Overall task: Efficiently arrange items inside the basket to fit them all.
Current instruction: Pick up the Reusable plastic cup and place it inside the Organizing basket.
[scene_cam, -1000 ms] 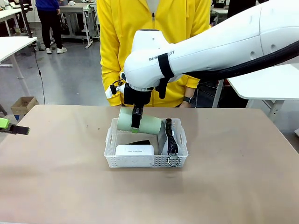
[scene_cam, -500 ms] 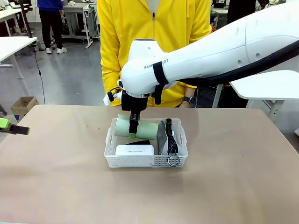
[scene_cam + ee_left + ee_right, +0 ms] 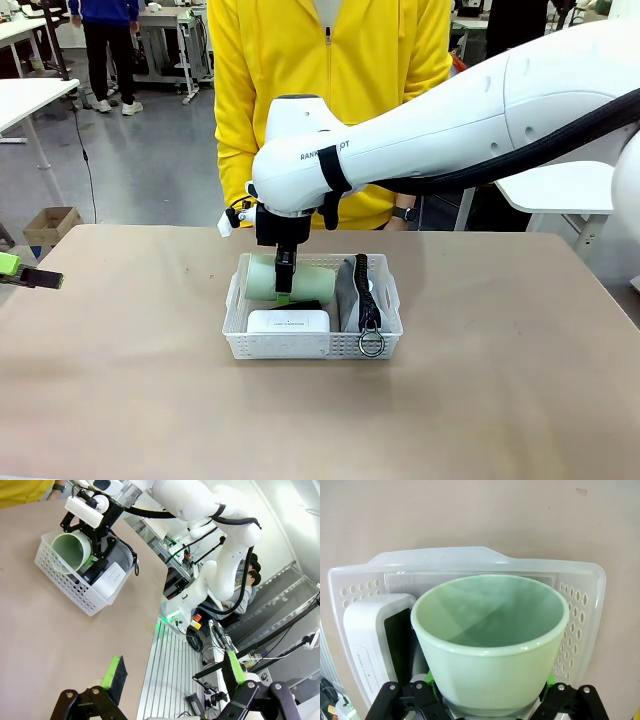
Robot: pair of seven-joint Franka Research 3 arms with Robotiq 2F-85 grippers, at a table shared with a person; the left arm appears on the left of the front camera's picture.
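The pale green cup (image 3: 296,279) is clamped on its side between the pads of the right gripper (image 3: 283,290), its mouth turned toward the basket's left end, and is held low within the far half of the white basket (image 3: 315,345). Below it, at the basket's near left corner, the flat white box (image 3: 288,322) is seen, with the black stapler (image 3: 399,636) just beside it. The grey pouch (image 3: 352,293) lies along the basket's right end, its metal ring (image 3: 371,344) hanging over the near rim. The left gripper (image 3: 172,675) is held spread wide and empty at the table's (image 3: 500,400) left edge.

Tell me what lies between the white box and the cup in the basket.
In the right wrist view, the black stapler lies between the white box and the green cup; the front view shows it too.
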